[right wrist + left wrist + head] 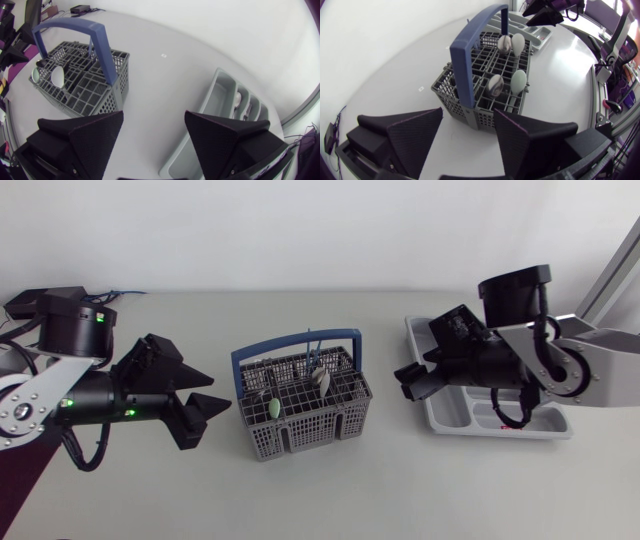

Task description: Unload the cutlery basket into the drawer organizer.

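The grey cutlery basket (300, 402) with a blue handle stands mid-table. Several spoons stand in it: a pale green one (518, 80), a white one (518, 42) and two metal ones (495, 84). My left gripper (218, 390) hangs open just left of the basket, which lies straight ahead of its fingers (415, 135). The grey drawer organizer (447, 412) lies at the right, with some cutlery (240, 102) in its compartments. My right gripper (412, 380) is open over the organizer's (215, 95) left end, with nothing between its fingers (85, 135).
The basket (80, 75) sits a short way left of the organizer, with bare table between them. My right arm covers much of the organizer in the head view. Cables and a small black box (40, 300) lie at the table's far left.
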{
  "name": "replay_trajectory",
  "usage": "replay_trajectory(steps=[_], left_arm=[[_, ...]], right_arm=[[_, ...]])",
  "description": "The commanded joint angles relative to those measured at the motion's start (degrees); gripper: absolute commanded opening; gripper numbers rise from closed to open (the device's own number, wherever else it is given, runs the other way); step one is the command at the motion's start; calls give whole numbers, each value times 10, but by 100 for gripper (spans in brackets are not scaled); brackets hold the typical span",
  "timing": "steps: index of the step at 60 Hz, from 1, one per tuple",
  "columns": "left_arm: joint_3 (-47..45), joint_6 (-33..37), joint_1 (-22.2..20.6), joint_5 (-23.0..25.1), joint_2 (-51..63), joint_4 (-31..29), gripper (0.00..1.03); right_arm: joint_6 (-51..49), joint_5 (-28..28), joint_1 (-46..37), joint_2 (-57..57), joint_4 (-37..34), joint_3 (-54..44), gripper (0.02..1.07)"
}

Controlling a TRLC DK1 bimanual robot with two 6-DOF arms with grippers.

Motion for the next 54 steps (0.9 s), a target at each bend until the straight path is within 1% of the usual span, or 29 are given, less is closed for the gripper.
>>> replay_trajectory(steps=[1, 12, 23, 38, 47, 54], left_arm=[[4, 8, -6, -5, 31, 8, 91], [21, 4, -10, -11, 60, 29, 91], [46, -10, -20, -16, 98, 62, 91], [76, -6, -14, -31, 136, 90, 91], [82, -4, 0, -32, 144, 90, 91], [67, -4, 1, -31, 72, 53, 91]], right_arm=[[2, -4, 4, 40, 9, -2, 91], [25, -4, 49, 63, 11, 1, 91], [41, -5, 85, 48, -1, -3, 91], [57, 2, 121, 20, -21, -12, 91], [64, 8, 135, 5, -22, -32, 91], [62, 17, 128, -12, -22, -35, 91]])
